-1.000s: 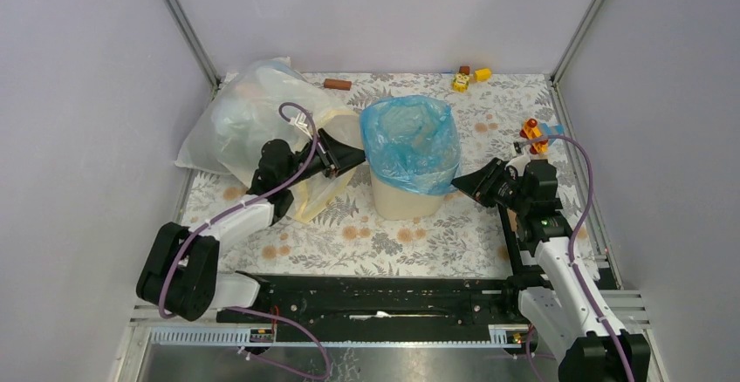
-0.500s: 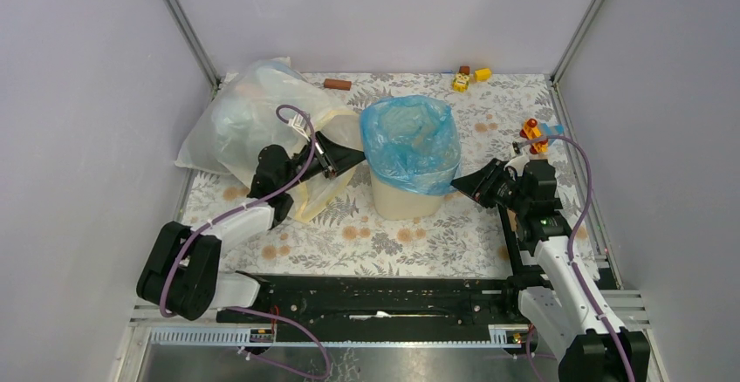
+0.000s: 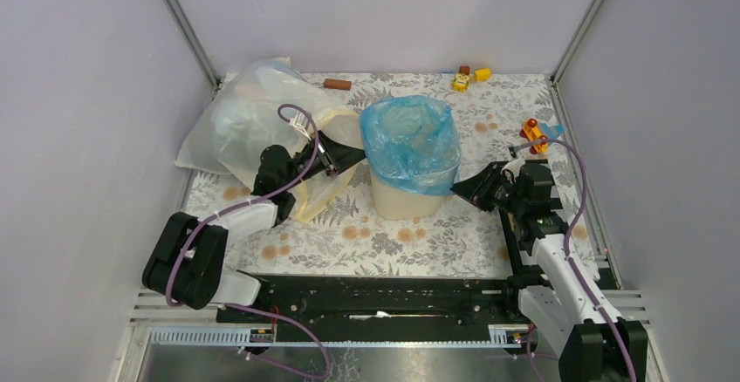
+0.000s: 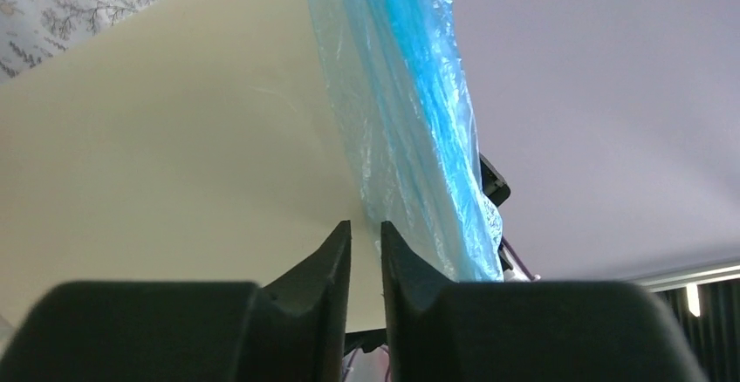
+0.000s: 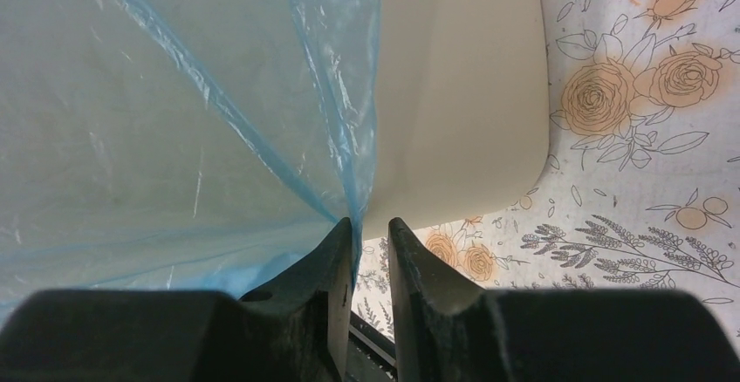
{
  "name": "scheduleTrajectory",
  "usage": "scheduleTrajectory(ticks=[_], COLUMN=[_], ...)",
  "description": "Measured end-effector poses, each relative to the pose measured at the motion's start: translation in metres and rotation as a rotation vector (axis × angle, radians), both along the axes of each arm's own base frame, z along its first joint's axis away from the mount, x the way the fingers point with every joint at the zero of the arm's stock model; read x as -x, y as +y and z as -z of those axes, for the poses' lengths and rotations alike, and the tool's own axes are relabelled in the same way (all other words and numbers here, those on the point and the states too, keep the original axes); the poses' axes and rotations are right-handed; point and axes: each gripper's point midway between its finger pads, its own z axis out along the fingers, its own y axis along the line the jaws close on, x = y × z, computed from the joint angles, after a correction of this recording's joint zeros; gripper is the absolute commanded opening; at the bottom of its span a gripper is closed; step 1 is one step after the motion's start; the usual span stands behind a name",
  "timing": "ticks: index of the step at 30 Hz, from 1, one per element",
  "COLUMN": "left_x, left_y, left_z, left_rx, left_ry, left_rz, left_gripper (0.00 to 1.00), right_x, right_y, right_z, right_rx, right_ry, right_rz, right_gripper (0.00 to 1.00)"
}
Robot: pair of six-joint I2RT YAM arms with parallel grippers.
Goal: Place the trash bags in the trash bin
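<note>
The cream trash bin (image 3: 403,197) stands mid-table. The light-blue trash bag (image 3: 410,140) lines it, with its rim folded over the mouth and hanging down the outside. My left gripper (image 3: 359,153) is against the bin's left side, just below the bag's hem. In the left wrist view its jaws (image 4: 365,229) stand a narrow gap apart with nothing between them, bin wall (image 4: 174,138) ahead and bag (image 4: 410,120) to the right. My right gripper (image 3: 457,192) is at the bin's right side. Its jaws (image 5: 370,225) stand slightly apart, and the bag's hanging edge (image 5: 349,138) reaches the left fingertip.
A large clear and pale-yellow plastic bag (image 3: 249,120) lies at the back left, behind my left arm. A brown stick (image 3: 337,84) and yellow toy pieces (image 3: 467,77) lie along the back wall. A red-yellow toy (image 3: 532,131) is at the right edge. Walls enclose three sides.
My right gripper has moved slightly down and toward the near edge beside the bin. My left gripper has barely moved. The bag and bin look the same.
</note>
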Motion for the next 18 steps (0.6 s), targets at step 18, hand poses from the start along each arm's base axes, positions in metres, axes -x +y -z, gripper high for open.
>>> scheduleTrajectory(ticks=[18], left_x=[-0.018], left_y=[0.005], left_z=[0.068], left_rx=[-0.197], left_ry=[0.066], left_rz=[-0.065], left_gripper=[0.00], right_x=[0.000], right_y=[-0.002], right_z=[0.023], right_rx=[0.031], right_ry=[0.031], right_rz=[-0.009], right_gripper=[0.27])
